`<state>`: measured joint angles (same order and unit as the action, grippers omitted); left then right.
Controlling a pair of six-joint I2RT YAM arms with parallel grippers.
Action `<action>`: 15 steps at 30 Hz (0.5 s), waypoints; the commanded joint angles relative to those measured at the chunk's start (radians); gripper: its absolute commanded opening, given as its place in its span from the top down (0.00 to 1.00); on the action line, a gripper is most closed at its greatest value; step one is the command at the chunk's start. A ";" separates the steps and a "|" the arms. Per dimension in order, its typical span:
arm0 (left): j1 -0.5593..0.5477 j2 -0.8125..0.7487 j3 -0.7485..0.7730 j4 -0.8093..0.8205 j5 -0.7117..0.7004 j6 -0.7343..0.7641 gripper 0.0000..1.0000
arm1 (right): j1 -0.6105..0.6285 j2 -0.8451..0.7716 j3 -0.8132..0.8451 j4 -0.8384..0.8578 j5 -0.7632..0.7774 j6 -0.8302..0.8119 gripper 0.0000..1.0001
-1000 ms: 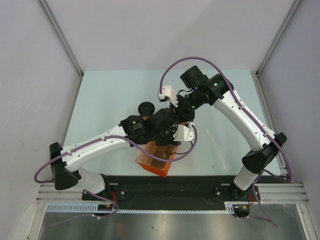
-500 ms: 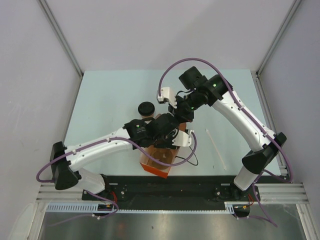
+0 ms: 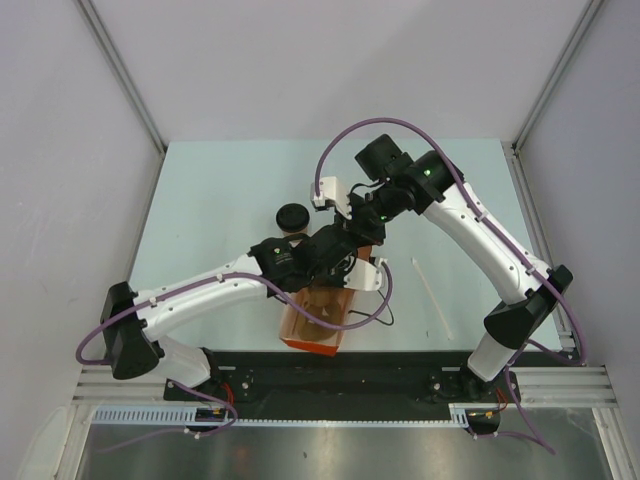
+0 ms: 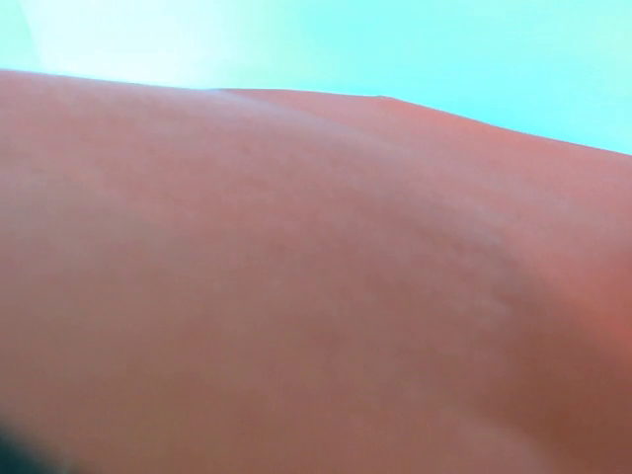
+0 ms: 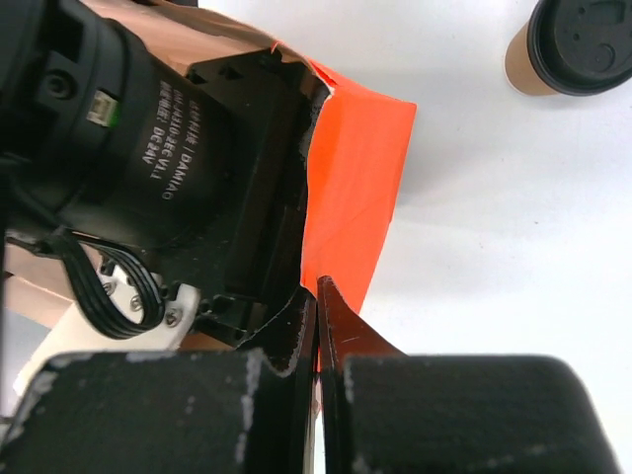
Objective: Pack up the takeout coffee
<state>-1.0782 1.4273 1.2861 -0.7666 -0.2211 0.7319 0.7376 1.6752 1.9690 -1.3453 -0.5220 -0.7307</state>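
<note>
The takeout coffee (image 3: 292, 216), a tan paper cup with a black lid, stands on the table behind the bag, slightly to its left; it also shows at the top right of the right wrist view (image 5: 568, 44). The orange paper bag (image 3: 312, 325) stands open near the front edge. My right gripper (image 5: 318, 291) is shut on the bag's (image 5: 360, 168) upper edge. My left gripper (image 3: 335, 275) is at the bag's mouth with its fingers hidden. In the left wrist view blurred orange paper (image 4: 296, 296) fills nearly all of it.
A thin white stick (image 3: 432, 295) lies on the table right of the bag. The left arm's black wrist (image 5: 148, 148) sits close against the right gripper. White walls stand round the table (image 3: 220, 190).
The left wrist has moved nearer and lower over the bag. The bag's mouth shows wider open. The right gripper has shifted slightly left, still pinching the edge. The cup has not moved.
</note>
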 commanded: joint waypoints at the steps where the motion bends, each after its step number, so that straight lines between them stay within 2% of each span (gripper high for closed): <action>1: 0.020 0.015 -0.014 0.004 0.000 0.014 0.70 | 0.013 -0.058 0.007 -0.114 -0.062 -0.004 1.00; 8: 0.024 0.022 -0.008 -0.037 0.014 0.012 0.93 | 0.013 -0.058 0.008 -0.110 -0.056 -0.006 1.00; 9: 0.026 0.022 -0.004 -0.042 0.015 0.011 0.99 | 0.013 -0.058 0.008 -0.112 -0.055 -0.006 1.00; 15: 0.024 0.012 0.002 -0.057 0.017 0.009 1.00 | 0.009 -0.058 0.008 -0.112 -0.049 -0.009 1.00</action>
<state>-1.0672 1.4334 1.2842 -0.7643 -0.2031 0.7349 0.7403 1.6749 1.9675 -1.3445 -0.5316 -0.7349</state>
